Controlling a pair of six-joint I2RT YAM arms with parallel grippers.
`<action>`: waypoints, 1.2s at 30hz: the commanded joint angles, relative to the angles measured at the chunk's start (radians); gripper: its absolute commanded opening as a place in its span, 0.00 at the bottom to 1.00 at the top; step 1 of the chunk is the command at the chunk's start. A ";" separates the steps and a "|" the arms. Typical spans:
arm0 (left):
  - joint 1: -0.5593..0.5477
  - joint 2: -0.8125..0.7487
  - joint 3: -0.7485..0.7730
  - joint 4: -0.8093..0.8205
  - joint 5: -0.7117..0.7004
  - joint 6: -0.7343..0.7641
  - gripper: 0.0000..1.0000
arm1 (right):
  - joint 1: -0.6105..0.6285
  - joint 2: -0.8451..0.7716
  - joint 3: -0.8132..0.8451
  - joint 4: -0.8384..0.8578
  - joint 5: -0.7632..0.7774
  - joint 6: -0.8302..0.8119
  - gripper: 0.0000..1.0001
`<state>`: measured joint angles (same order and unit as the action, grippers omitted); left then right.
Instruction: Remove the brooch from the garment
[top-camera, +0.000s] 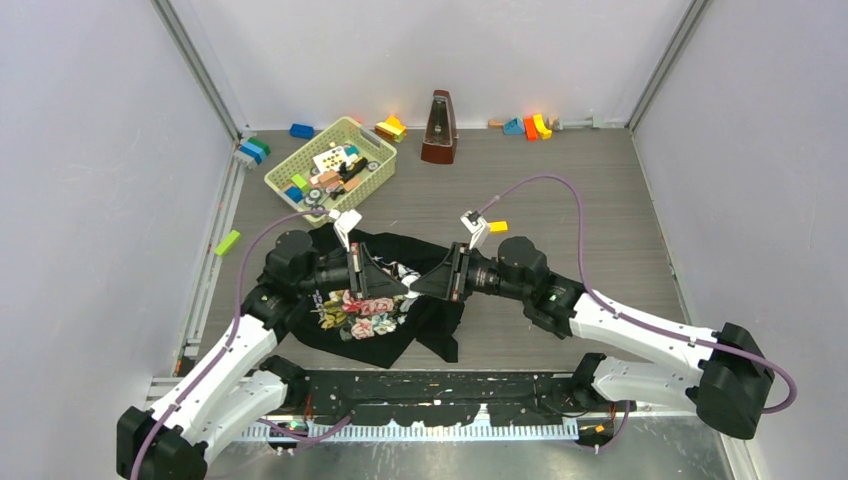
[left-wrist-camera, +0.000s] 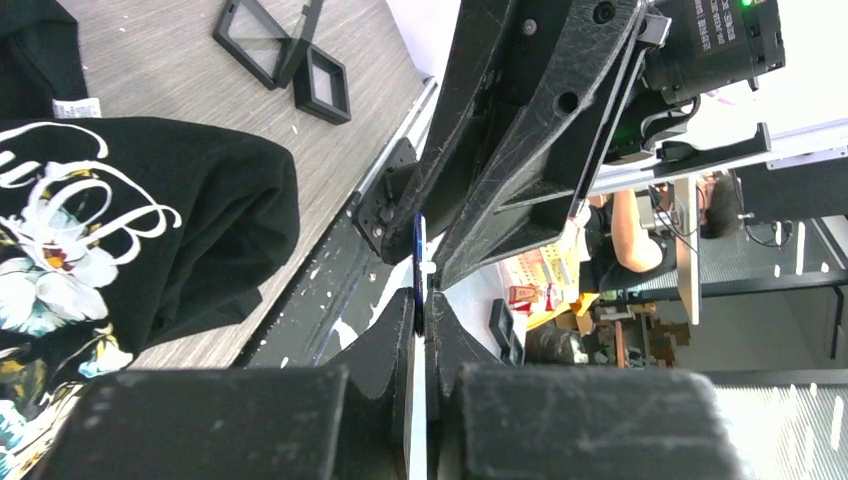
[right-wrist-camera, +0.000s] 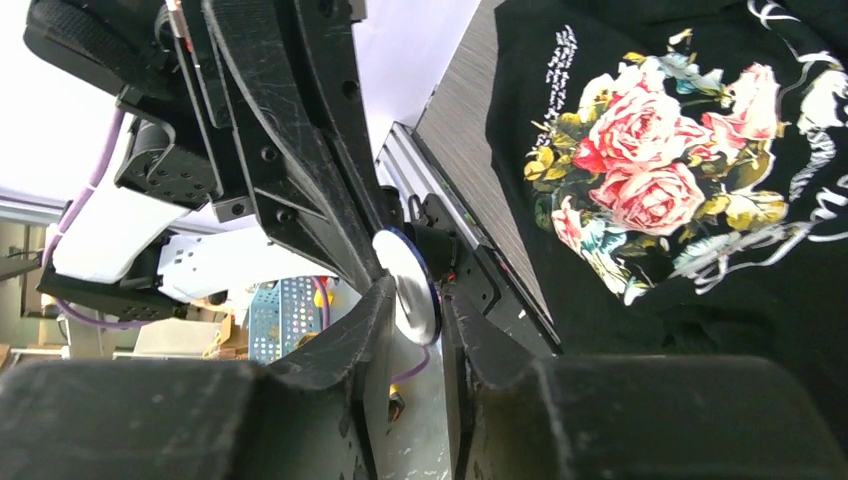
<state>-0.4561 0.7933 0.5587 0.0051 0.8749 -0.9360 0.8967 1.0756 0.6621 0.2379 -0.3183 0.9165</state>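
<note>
The brooch (top-camera: 409, 284) is a tiny round piece with a blue rim and a silvery face. It is held in the air above the garment (top-camera: 362, 322), a crumpled black T-shirt with pink roses and white script. My left gripper (top-camera: 399, 285) is shut on the brooch, which shows edge-on in the left wrist view (left-wrist-camera: 419, 250). My right gripper (top-camera: 419, 284) meets it tip to tip. In the right wrist view its fingers (right-wrist-camera: 380, 300) stand a little apart on either side of the brooch (right-wrist-camera: 403, 278). The shirt also shows in the left wrist view (left-wrist-camera: 150, 220) and the right wrist view (right-wrist-camera: 650, 180).
A yellow-green basket (top-camera: 372, 136) of small items stands at the back left, with a brown metronome (top-camera: 438, 128) beside it. Coloured blocks lie along the back wall; a yellow one (top-camera: 497, 226) and a green one (top-camera: 227, 242) lie nearer. Small black square boxes (left-wrist-camera: 322, 85) lie by the shirt.
</note>
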 joint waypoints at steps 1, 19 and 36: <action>-0.004 -0.036 0.025 -0.018 0.023 0.039 0.00 | -0.018 -0.041 -0.046 -0.008 0.153 0.006 0.36; -0.310 0.308 0.184 -0.286 -0.481 0.305 0.00 | -0.041 -0.230 0.215 -1.078 0.897 -0.012 0.99; -0.178 0.679 0.440 -0.549 -1.388 0.506 0.00 | -0.363 -0.069 0.135 -1.056 0.823 0.232 0.82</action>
<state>-0.5491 1.5700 0.9829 -0.4557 -0.2169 -0.5430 0.5800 0.9733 0.8402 -0.9237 0.5606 1.1091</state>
